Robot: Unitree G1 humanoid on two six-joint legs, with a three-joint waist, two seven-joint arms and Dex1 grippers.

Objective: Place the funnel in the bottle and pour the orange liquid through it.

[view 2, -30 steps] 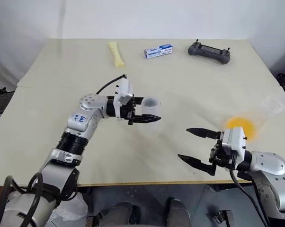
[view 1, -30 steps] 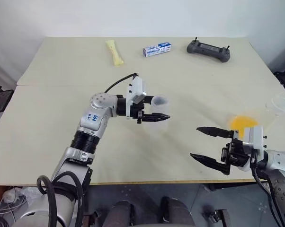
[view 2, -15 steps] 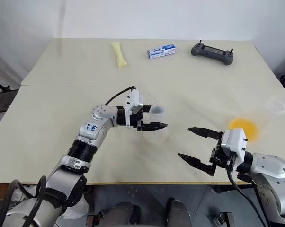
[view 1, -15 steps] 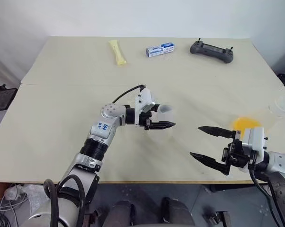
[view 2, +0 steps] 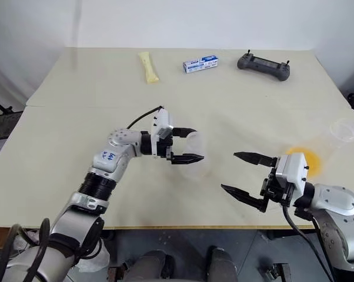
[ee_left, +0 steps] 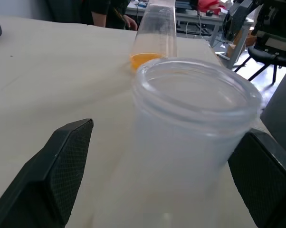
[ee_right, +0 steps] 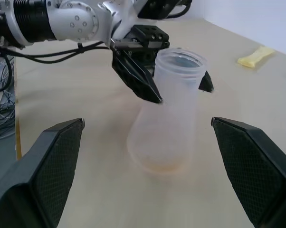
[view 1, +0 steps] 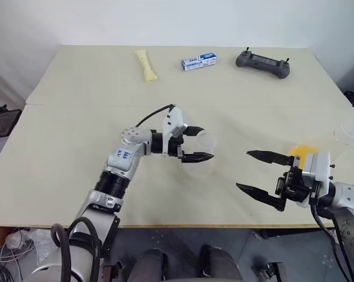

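Observation:
The bottle [view 1: 203, 150], a clear flask with a wide base and narrower neck, stands upright at the table's middle. My left gripper [view 1: 205, 143] is open, one black finger on each side of the bottle's neck [ee_right: 177, 71], holding nothing. The orange liquid [view 1: 302, 154] is a shallow pool in a clear container [ee_left: 155, 35] on the right side of the table. My right gripper [view 1: 243, 170] hangs open and empty between the bottle and that container, pointing toward the bottle. The clear round rim near the right edge is the mouth of that container.
Along the table's far side [view 1: 83, 70] lie a pale yellow packet [view 1: 145, 64], a small blue-and-white box [view 1: 199, 60] and a dark handheld controller [view 1: 262, 61]. A seam [view 1: 65, 104] runs across the table. The front edge is close beneath my right gripper.
My left gripper has opened and let go of the bottle's neck. The bottle stands by itself. The right arm has stayed put.

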